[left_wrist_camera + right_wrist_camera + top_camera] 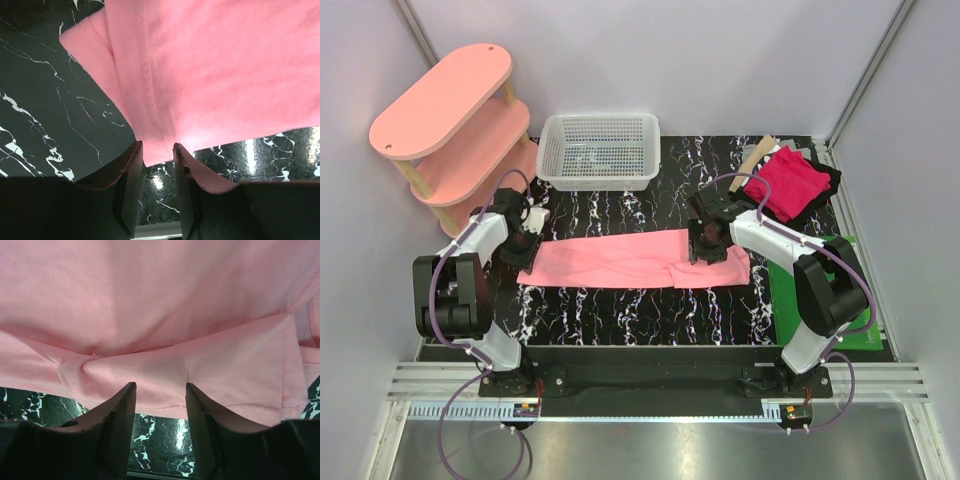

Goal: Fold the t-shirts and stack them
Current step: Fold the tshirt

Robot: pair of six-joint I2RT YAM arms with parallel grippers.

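A light salmon-pink t-shirt (620, 262) lies folded into a long flat strip across the middle of the marbled black table (620, 315). My left gripper (525, 248) is at the strip's left end. In the left wrist view it (156, 147) is open, its tips either side of the shirt's (215, 65) hemmed corner. My right gripper (708, 245) is over the strip's right part. In the right wrist view it (160, 387) is open, straddling the near hem of the shirt (150, 300), which bunches in a ridge there. A magenta-red t-shirt (788, 182) lies crumpled at the back right.
A white mesh basket (600, 150) stands at the back centre. A pale-pink oval shelf unit (450, 120) is at the back left. A green mat (820, 300) lies on the right beside the right arm. The magenta shirt rests on a dark cloth (825, 185).
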